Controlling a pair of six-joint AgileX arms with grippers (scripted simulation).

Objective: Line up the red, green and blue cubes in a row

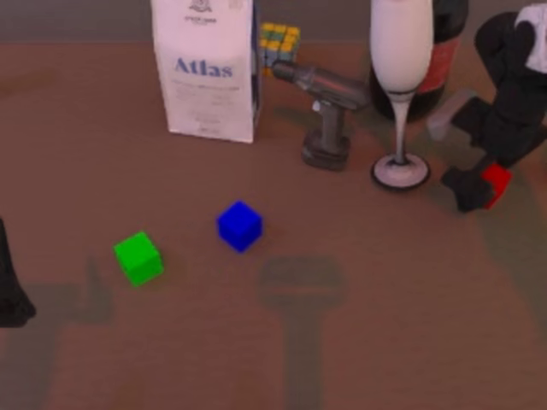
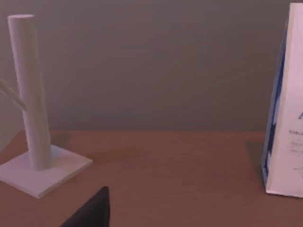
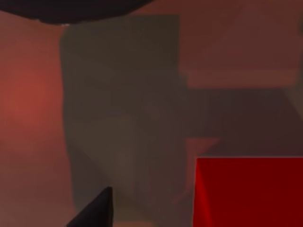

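Note:
The red cube (image 1: 496,184) lies on the table at the far right, and it fills a corner of the right wrist view (image 3: 248,191). My right gripper (image 1: 479,191) is down at this cube and open. One dark fingertip (image 3: 97,210) shows well apart from the cube's face, while the other finger is hidden. The blue cube (image 1: 239,225) sits left of the table's middle. The green cube (image 1: 138,257) lies further left and slightly nearer the front. My left gripper (image 1: 10,295) is parked at the left edge, open and holding nothing.
Along the back stand a white Atlas carton (image 1: 205,68), a tiled puzzle cube (image 1: 279,43), a grey drill (image 1: 329,111), a tall wine glass (image 1: 400,85) and a dark bottle (image 1: 444,51). The left wrist view shows a white post stand (image 2: 33,104) and the carton (image 2: 286,118).

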